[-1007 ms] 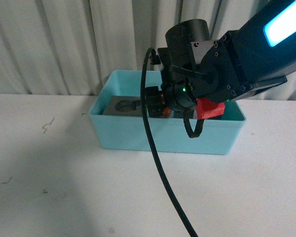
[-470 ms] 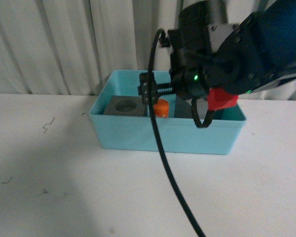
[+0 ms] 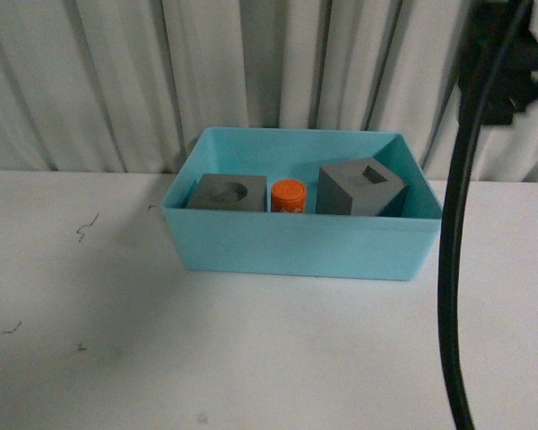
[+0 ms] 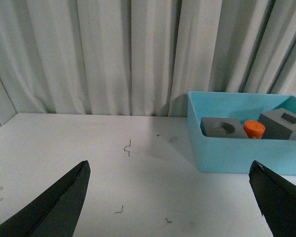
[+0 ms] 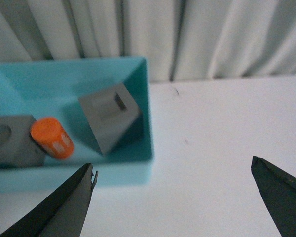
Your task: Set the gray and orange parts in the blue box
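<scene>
White marks on the orange cylinder [image 5: 52,138] are too blurred to read. Blue box [image 3: 296,246] sits on a scuffed white counter [image 3: 161,358] before pale curtains [image 3: 117,81]. Both claws [image 4: 170,197] [image 5: 175,200] hang spread, empty.

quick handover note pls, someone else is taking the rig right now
Left gripper: open, empty, held over bare table away from the box.
Right gripper: open, empty, raised above the table just beside the blue box.
Parts: all three are inside the box. Gray cube with the round recess sits at the left end, orange cylinder in the middle, gray cube with the rectangular slot to the right, tilted on an edge.
Done: every gray and orange part is in the box.
Left: nothing to place; only park the arms if wanted.
</scene>
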`<state>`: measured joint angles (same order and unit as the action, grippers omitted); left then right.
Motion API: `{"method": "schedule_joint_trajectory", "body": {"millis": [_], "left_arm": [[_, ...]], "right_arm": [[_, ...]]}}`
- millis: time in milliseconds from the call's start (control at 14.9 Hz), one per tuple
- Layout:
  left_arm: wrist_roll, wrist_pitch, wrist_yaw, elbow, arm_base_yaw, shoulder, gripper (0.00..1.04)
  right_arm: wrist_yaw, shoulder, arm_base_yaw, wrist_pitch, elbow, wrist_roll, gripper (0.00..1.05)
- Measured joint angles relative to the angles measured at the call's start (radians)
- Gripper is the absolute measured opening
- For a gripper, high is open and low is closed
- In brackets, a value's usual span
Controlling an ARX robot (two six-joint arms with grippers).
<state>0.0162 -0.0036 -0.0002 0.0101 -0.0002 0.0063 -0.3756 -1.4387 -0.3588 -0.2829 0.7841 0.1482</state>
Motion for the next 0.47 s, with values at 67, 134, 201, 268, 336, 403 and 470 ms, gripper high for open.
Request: {"method": "schedule_joint_trajectory", "body": {"millis": [67, 134, 201, 268, 336, 403, 470], "left_arm": [[0.0, 0.0, 0.0, 0.0, 0.0, 0.0, 0.98], [0.0, 0.0, 0.0, 0.0, 0.0, 0.0, 0.98], [0.0, 0.0, 0.0, 0.0, 0.0, 0.0, 0.98], [0.0, 0.0, -0.001, 0.0, 0.0, 0.0, 0.98], [0.0, 0.002, 0.0, 0.0, 0.0, 0.0, 0.98], [0.0, -0.001, -0.002, 0.0, 0.0, 0.0, 0.98], [0.0, 0.0, -0.002, 0.0, 0.0, 0.0, 0.98]], "right_arm": [[-0.087, 0.112, -0.05, 0.092, -0.114, 0.088, 0.98], [-0.164, 0.19, -0.108, 0.198, -0.187, 0.196, 0.98], [-0.175, 0.196, -0.125, 0.224, -0.201, 0.274, 0.98], [-0.147, 0.172, -0.106, 0.012, -0.246, 0.267, 0.94], [-0.067, 0.174, -0.07, -0.244, -0.343, 0.174, 0.83], [-0.018, 0.209, -0.031, -0.417, -0.46, 0.064, 0.72], [0.022, 0.271, 0.013, -0.554, -0.544, -0.034, 0.59]]}}
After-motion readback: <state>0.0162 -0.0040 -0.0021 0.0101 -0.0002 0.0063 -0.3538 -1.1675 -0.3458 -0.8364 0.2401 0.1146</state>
